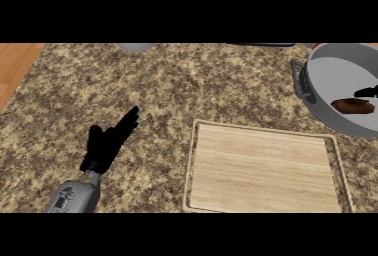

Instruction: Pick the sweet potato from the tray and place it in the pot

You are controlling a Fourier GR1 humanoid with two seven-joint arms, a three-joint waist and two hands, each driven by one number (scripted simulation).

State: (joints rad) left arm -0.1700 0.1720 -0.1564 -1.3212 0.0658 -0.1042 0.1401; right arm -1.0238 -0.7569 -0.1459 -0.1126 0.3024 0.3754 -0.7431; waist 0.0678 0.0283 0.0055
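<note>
sweet potato [353,105] lies inside pot [325,75], right of bare tray [258,170]. looks stiff, light, lumpy; best taken mid-body. left hand [109,142] relaxed, empty, left of tray. right hand [366,92]: sliver above potato, fingers unclear.

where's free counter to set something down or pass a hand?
The wooden tray is bare. Granite counter lies open between the left hand and the tray, and across the upper middle. Crowded at right: the pot holds the sweet potato, the right hand above it.
</note>
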